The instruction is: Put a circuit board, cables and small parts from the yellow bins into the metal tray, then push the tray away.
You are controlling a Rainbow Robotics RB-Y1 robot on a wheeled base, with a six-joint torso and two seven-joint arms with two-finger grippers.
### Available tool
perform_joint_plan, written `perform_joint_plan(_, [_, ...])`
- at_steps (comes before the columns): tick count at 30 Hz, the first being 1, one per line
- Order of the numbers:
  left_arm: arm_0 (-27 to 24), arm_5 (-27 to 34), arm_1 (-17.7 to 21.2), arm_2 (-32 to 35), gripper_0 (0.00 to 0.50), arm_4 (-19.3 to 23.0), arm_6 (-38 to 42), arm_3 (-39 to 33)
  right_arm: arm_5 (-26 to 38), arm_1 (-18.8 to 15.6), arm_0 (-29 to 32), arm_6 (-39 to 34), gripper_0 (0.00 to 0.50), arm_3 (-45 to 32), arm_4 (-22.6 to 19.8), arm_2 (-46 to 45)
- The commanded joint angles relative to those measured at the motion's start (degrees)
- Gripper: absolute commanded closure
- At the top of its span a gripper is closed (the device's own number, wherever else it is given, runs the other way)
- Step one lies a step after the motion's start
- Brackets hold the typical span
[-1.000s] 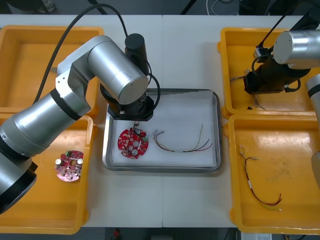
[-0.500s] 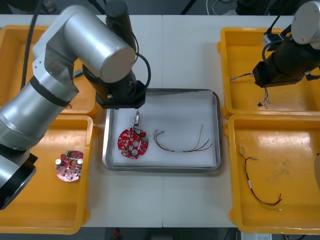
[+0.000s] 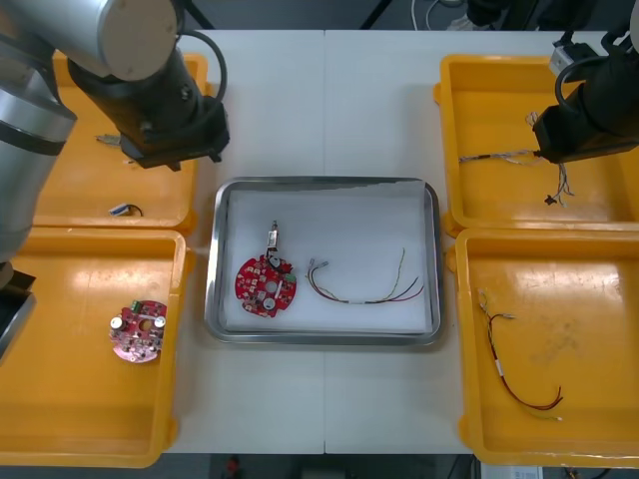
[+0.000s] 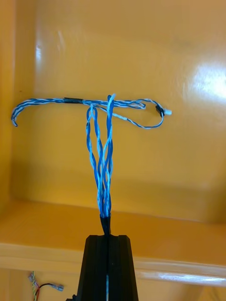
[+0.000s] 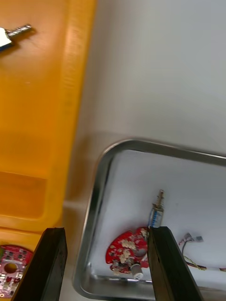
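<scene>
Over the far left yellow bin (image 3: 60,190), near its tray-side wall, the left gripper (image 5: 106,230) hangs with its fingers spread and nothing between them. At the middle of the counter (image 3: 329,110), the metal tray (image 3: 431,259) holds a round red circuit board (image 3: 266,286), a small metal part (image 3: 272,238) at the board's far edge, and a cable of thin wires (image 3: 364,291) beside them. Above the far right yellow bin (image 3: 479,215), the right gripper (image 4: 107,235) is pressed together on the twisted blue and white cable (image 4: 101,160). Its strands dangle from the pinch, and another cable lies in the bin below. The tray lies to this gripper's left and nearer the robot, so I judge the carry must run that way, over the bin's wall.
</scene>
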Motion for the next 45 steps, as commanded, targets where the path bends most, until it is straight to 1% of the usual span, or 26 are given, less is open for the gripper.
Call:
perform_joint_plan(1, [-3.1,0.4,3.2,7.5,0.0,-2.3,5.0,4.9,0.4,-2.1,0.2,5.8,0.5,-5.9,-1.5,-1.6])
perform_joint_plan(5, [-3.8,0.4,3.9,10.6,0.0,-4.8,4.1,9.8,0.4,-2.1,0.2,10.9,0.5,-9.7,-3.1,-1.4])
perform_joint_plan(8, [-5.3,0.1,4.9,11.5,0.0,-6.8,3.6,14.8,0.4,-2.1,0.2,14.1,0.5,-12.6,-7.9,-0.9])
perform_joint_plan(10, [-6.2,-0.8,5.4,11.7,0.0,-7.3,3.6,17.5,0.4,-2.1,0.2,15.5,0.5,-13.8,-10.0,0.3])
perform_joint_plan(15, [-8.6,-4.2,5.6,13.6,0.0,-8.8,3.5,23.5,0.4,-2.1,0.1,16.7,0.5,-17.8,-13.3,6.0])
perform_joint_plan(19, [-10.2,-7.5,5.6,14.6,0.0,-10.1,3.6,27.9,0.4,-0.6,-0.1,17.1,0.5,-20.2,-14.4,10.6])
perform_joint_plan(22, [-11.6,-11.7,5.6,15.2,0.0,-11.0,3.9,32.4,0.4,1.9,-1.0,18.2,0.5,-20.9,-15.1,14.6])
perform_joint_plan(26, [-13.2,-16.0,5.5,15.2,0.0,-11.0,4.1,37.4,-0.3,3.3,-1.9,19.3,0.5,-20.9,-14.5,19.0])
perform_joint_plan(28, [-14.2,-18.9,5.5,15.3,0.0,-10.8,4.3,40.6,-2.1,4.1,-2.1,20.1,0.5,-20.8,-13.6,22.0])
perform_joint_plan(31, [-14.7,-22.4,5.0,15.3,0.0,-11.1,4.3,43.6,-4.7,4.7,-2.3,21.0,0.5,-20.9,-12.6,25.7])
perform_joint_plan(35, [-14.7,-26.4,4.2,15.3,0.0,-12.1,4.4,46.1,-8.7,5.1,-2.4,22.2,0.5,-20.0,-12.8,29.3])
perform_joint_plan(37, [-14.9,-28.7,3.8,15.3,0.0,-12.6,4.3,48.2,-11.3,5.4,-2.3,25.4,0.5,-18.9,-12.2,31.9])
perform_joint_plan(41, [-15.4,-31.8,3.3,15.3,0.0,-13.3,4.2,51.1,-13.5,5.6,-2.3,30.5,0.5,-16.9,-10.5,34.9])
perform_joint_plan(45, [-15.4,-35.6,2.6,15.2,0.0,-13.7,4.1,53.8,-15.2,5.7,-2.2,35.7,0.5,-14.5,-7.4,38.1])
